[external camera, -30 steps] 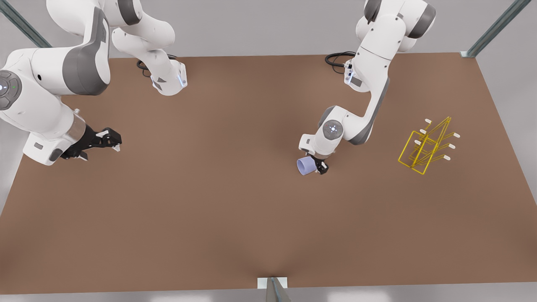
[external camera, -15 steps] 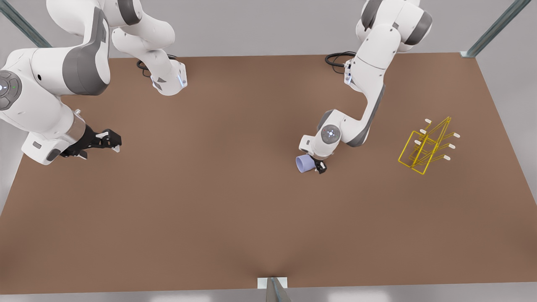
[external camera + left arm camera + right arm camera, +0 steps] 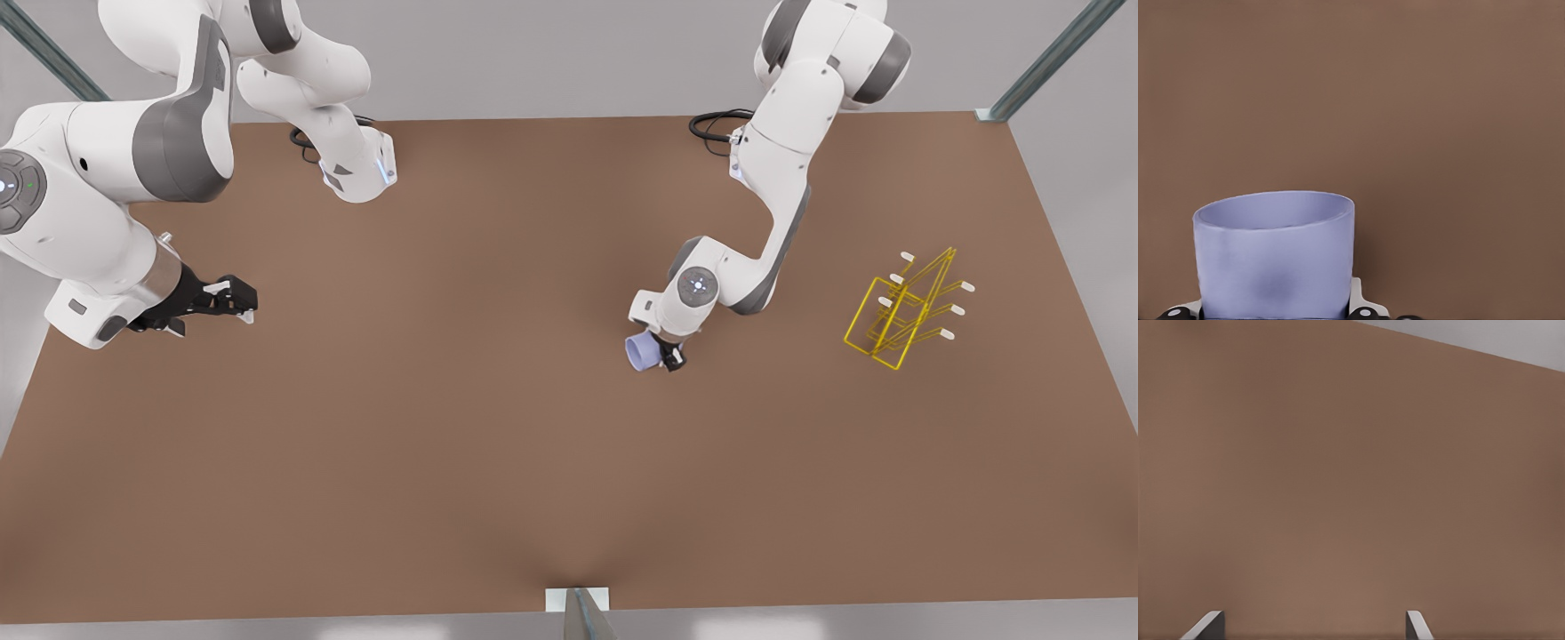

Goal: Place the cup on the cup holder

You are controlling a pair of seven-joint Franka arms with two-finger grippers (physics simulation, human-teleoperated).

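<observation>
— Where is the cup point(image 3: 642, 353)?
— Near the table's point(image 3: 498, 427) middle, clamped between the left gripper's point(image 3: 662, 354) fingers; the left wrist view has its rim point(image 3: 1274, 208) facing outward.
— And the holder point(image 3: 900, 308)?
— Well apart, toward the front view's right.
— The other arm?
— The right gripper point(image 3: 233, 299) waits at the front view's left, fingers point(image 3: 1205, 625) spread, holding nothing.

left gripper point(image 3: 656, 356) + cup point(image 3: 642, 354) | shifted slightly toward front view's left
</observation>
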